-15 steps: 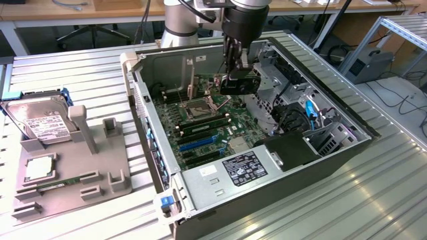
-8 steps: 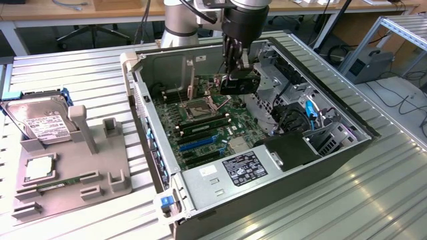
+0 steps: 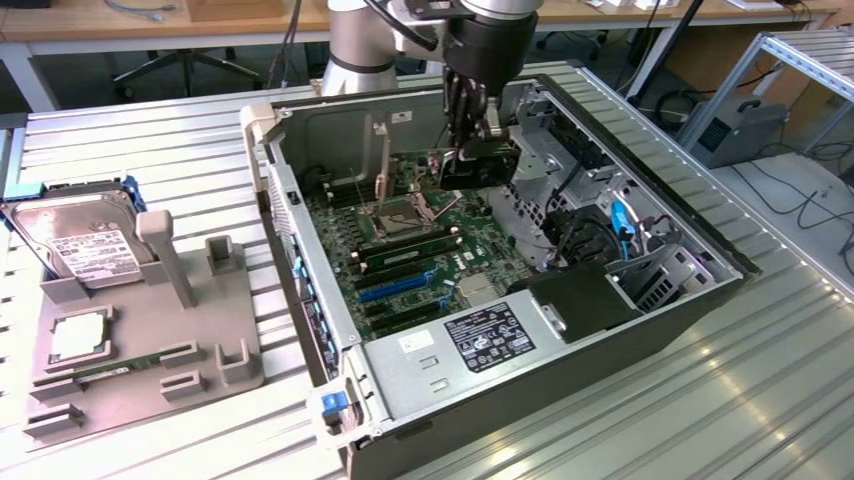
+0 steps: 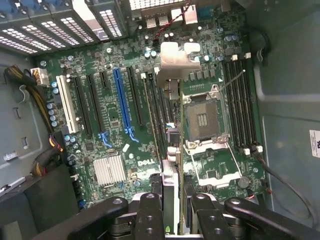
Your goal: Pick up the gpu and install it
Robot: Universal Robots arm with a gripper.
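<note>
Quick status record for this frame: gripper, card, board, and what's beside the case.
gripper: gripper shut on the gpu, reaching down into the open case
gpu: held on edge above the motherboard, by the processor socket, not seated in any slot
slots: blue slot and its neighbours are empty
beside the case: hard drive at the grey holder, on the exterior view's left

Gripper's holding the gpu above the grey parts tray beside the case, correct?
Not quite. The gripper does hold the gpu, but above the motherboard inside the open case, not over the grey tray. The exterior view shows this.
</note>
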